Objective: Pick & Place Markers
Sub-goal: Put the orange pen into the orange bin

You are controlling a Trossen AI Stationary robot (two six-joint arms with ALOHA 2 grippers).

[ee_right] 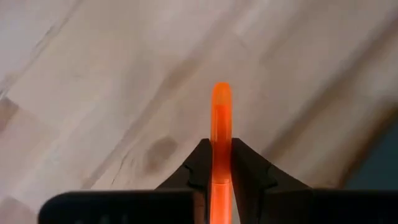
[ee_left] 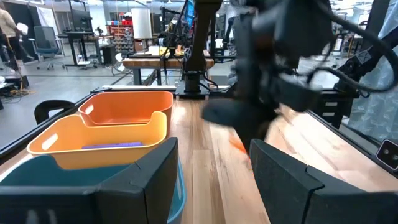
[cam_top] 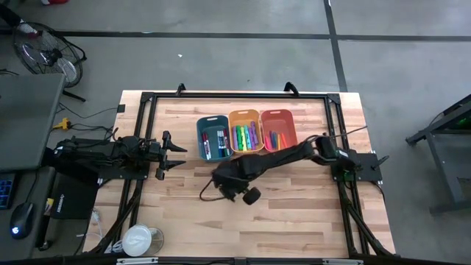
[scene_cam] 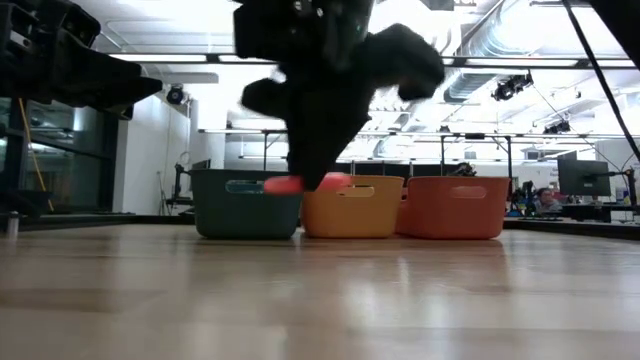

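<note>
Left gripper (cam_top: 176,153) sat idle just left of the teal bin (cam_top: 199,140), jaws spread wide, nothing between them. The teal bin held a few markers, red and dark ones as far as the overhead view let me tell. Next to it, the yellow-orange bin (cam_top: 243,115) carried a mixed bunch, green, yellow, pink and purple. The orange bin (cam_top: 278,115) stood on the far side of that, with a few more inside.

Right gripper (ee_right: 221,163) was on the near side of the teal bin, over bare tabletop (cam_top: 294,199), clamped tight on an orange marker (ee_right: 221,130). The marker stuck out past the fingertips, and seen from table height it rode clear of the wood. The arm looked blurred in that view, so likely mid-swing.

Step in hand, my read: carry phase, marker lifted and not yet dropped. Next move would call for bringing it over a bin's open top, probably the orange bin by colour, clearing the rim, then opening the jaws. No loose markers showed on the table near the teal bin.
</note>
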